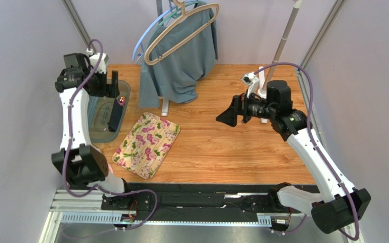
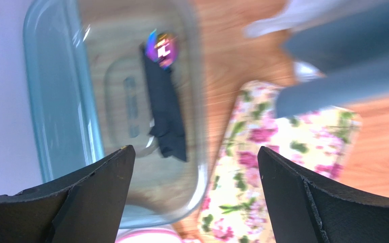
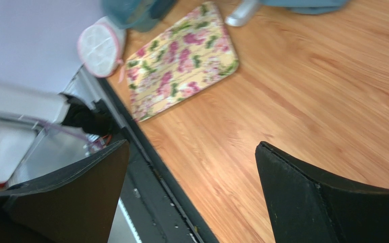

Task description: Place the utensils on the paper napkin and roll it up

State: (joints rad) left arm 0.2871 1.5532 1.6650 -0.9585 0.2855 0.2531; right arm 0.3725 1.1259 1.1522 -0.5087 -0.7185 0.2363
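The black paper napkin [image 2: 167, 116] is a narrow roll lying inside a clear glass dish [image 2: 59, 101]. An iridescent purple-green utensil tip [image 2: 162, 48] pokes out of the roll's far end; the rest of the utensils are hidden in it. In the top view the roll [image 1: 115, 116] and the shiny tip [image 1: 122, 100] sit in the dish [image 1: 97, 126] at the table's left edge. My left gripper [image 2: 194, 152] hangs open above the dish's far end, holding nothing, also seen as the left gripper [image 1: 112, 85]. My right gripper [image 1: 229, 115] hovers open over mid-table, right gripper [image 3: 191, 147] empty.
A floral mat [image 1: 146, 144] lies right of the dish, floral mat [image 3: 181, 55]. A grey-teal garment [image 1: 181, 50] hangs on hangers at the back, by a stand pole [image 1: 283, 40]. A pink-rimmed white round object [image 3: 100, 48] sits near the mat's front corner. Walls close both sides.
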